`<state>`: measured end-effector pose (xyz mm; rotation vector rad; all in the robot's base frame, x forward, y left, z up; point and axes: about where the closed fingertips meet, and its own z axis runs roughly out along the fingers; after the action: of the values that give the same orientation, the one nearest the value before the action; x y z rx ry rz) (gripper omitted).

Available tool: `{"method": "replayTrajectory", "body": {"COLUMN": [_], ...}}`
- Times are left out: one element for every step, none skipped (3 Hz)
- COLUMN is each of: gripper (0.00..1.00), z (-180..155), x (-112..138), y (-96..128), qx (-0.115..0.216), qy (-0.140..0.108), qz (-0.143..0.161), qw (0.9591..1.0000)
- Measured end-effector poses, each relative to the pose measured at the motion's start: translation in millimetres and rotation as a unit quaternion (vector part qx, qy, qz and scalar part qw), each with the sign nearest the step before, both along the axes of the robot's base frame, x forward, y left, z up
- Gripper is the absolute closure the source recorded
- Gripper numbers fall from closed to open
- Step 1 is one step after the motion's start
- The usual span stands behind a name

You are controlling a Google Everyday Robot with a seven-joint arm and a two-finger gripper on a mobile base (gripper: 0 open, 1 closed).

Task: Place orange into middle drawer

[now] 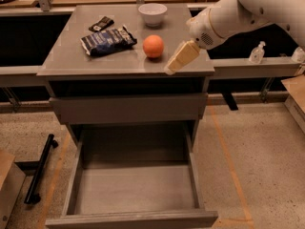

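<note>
The smooth, round orange (153,46) is sitting on the counter (71,61); the hand (170,70) is hovering just beside it, holding nothing, and I cannot tell how far it is open.

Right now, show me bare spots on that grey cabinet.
Bare: the front-left strip before the blue snack bag; the open grey drawer's floor. Crowded: middle and back, with round orange, white bowl, black packet; tan gripper at front right.

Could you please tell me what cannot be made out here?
- Camera view: the gripper hangs over the right front of the cabinet top, beside the orange; its arm is cut by the top-right edge.
- The front face of the open middle drawer runs off the bottom edge.
- The print on the dark snack bag is too blurred to read.
- The small dark item behind it is too small to identify.
</note>
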<state>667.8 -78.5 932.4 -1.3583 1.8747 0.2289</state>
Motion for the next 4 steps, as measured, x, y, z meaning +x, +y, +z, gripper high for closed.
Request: {"method": "replayTrajectory", "body": {"gripper": [0.0,0.0,0.0,0.0], "z": [-11.5,-21.9,-33.6,-43.9], "x": [9.8,39.5,74.2,107.6], "y": [5.7,17.2,32.3,45.9], "qx": [0.027,0.06,0.085,0.105], "qy": [0.006,0.003,0.002,0.004], "qz": [-0.02,-0.04,-0.05,-0.058], "qw": [0.9994,0.9974,0.9951,0.9927]}}
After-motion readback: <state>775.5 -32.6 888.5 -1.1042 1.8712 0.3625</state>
